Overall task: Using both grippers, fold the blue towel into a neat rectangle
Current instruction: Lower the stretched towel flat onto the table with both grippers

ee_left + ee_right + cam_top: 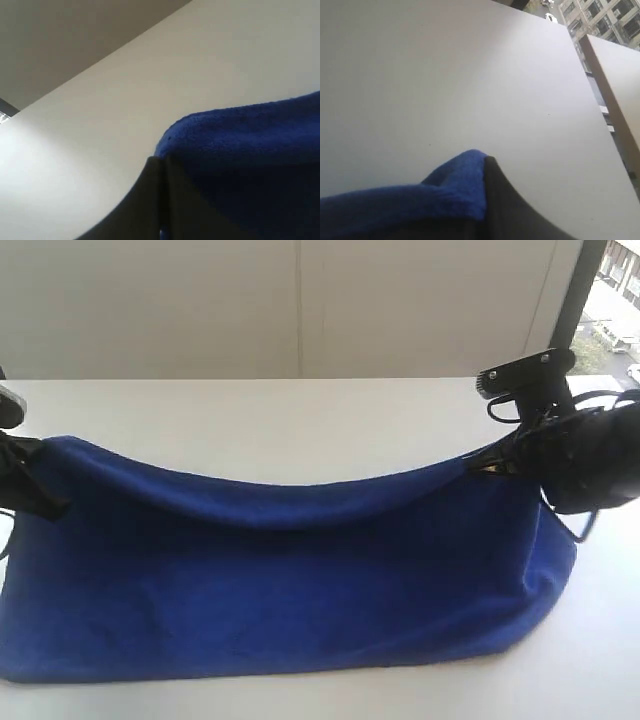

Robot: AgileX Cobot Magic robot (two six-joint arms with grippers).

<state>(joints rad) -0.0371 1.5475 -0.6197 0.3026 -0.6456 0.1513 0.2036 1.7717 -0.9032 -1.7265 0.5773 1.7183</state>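
Note:
The blue towel (290, 580) is lifted off the white table (300, 420) by its two far corners, its top edge sagging between them and its lower part resting near the front. My left gripper (40, 465) is shut on the towel's left corner. My right gripper (490, 465) is shut on the right corner. In the left wrist view the dark fingers (150, 200) pinch the towel (250, 145). The right wrist view has blue cloth (455, 190) pressed against a black finger (505, 200).
A black clamp-like part (525, 375) sits above the right arm. The white table's far edge meets a pale wall (300, 300). Beyond the table's right edge, a window gives onto buildings (600, 20).

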